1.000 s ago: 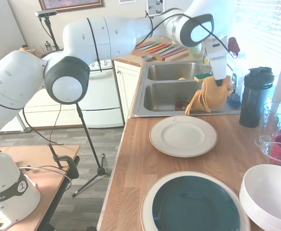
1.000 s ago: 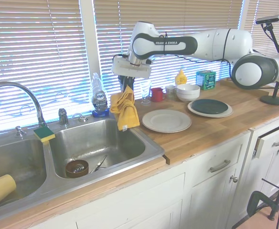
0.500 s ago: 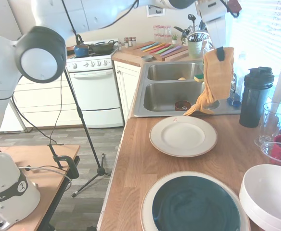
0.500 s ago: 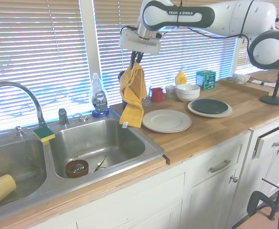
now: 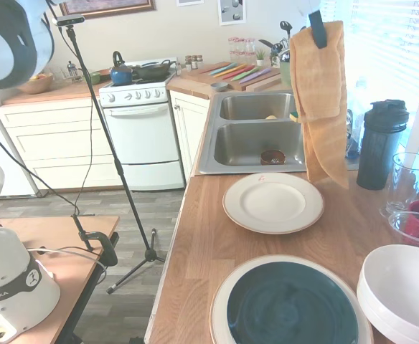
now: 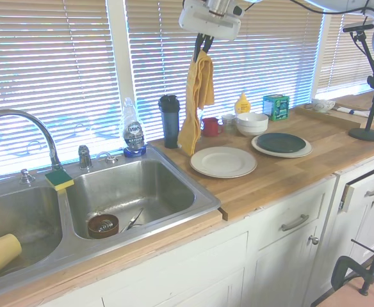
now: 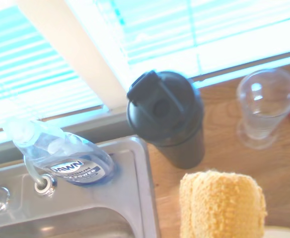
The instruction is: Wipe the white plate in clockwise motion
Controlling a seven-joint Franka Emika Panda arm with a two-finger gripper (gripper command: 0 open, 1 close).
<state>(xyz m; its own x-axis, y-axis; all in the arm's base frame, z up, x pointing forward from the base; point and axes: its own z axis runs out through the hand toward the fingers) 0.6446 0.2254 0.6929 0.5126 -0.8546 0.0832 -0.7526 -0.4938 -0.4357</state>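
The white plate (image 5: 272, 202) (image 6: 223, 161) lies flat on the wooden counter just beside the sink, with a tiny reddish mark near its far rim. High above the counter my gripper (image 5: 316, 19) (image 6: 202, 49) is shut on the top of a yellow-orange cloth (image 5: 320, 93) (image 6: 196, 105). The cloth hangs straight down, its lower tip dangling above the counter at the plate's edge nearest the window. In the wrist view the cloth (image 7: 221, 205) rises from the bottom edge.
A dark shaker bottle (image 5: 381, 143) (image 7: 168, 116), a clear glass (image 5: 407, 183) and a Dawn soap bottle (image 6: 133, 128) stand by the window. A green-centred plate (image 5: 291, 304), stacked white bowls (image 5: 403, 290), and the double sink (image 6: 127, 192) flank the white plate.
The arm has risen well above the counter, lifting the cloth up from the sink's edge and carrying it toward the white plate; the cloth now hangs fully stretched.
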